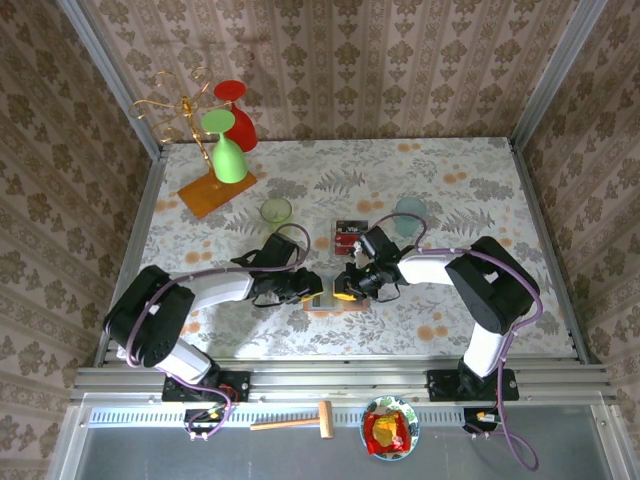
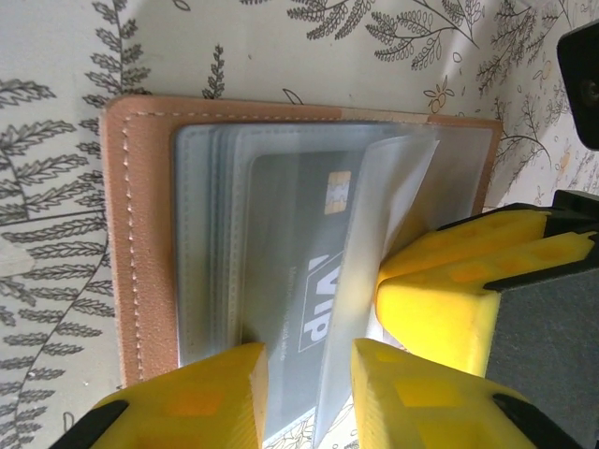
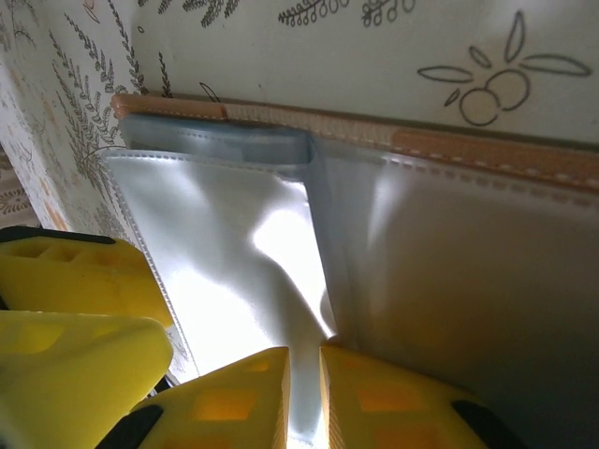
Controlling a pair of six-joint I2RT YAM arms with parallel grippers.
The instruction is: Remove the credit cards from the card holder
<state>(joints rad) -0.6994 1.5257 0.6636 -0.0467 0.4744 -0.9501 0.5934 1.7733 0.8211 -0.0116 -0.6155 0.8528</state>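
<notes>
Left gripper: the yellow-fingered left gripper (image 2: 309,379) stands partly open. Its fingers (image 2: 197,407) straddle the near edge of a clear plastic sleeve (image 2: 281,281), and a gap shows between the pads and the thin sheet.
Right gripper: the right gripper (image 3: 304,365) is almost closed. It pinches one raised sleeve leaf (image 3: 271,243) between its yellow fingers (image 3: 393,402).
Card holder: the tan leather-like bifold card holder (image 2: 140,234) lies open and flat on the floral-patterned table (image 1: 470,180), near the front edge and between the two grippers.
Card inside: a grey card (image 2: 299,234) with a gold chip and "VIP" lettering sits in the sleeve that the left fingers straddle.
Cards out: red and dark credit cards (image 1: 350,236) lie on the table just beyond the holder.
In the way: the right fingers crowd just beside the left ones at the same edge.
Around: a pale green cup (image 1: 276,211) and a pale blue cup (image 1: 408,212) stand beyond the arms. A gold wire rack (image 1: 185,115) on an orange base stands at the far left.
</notes>
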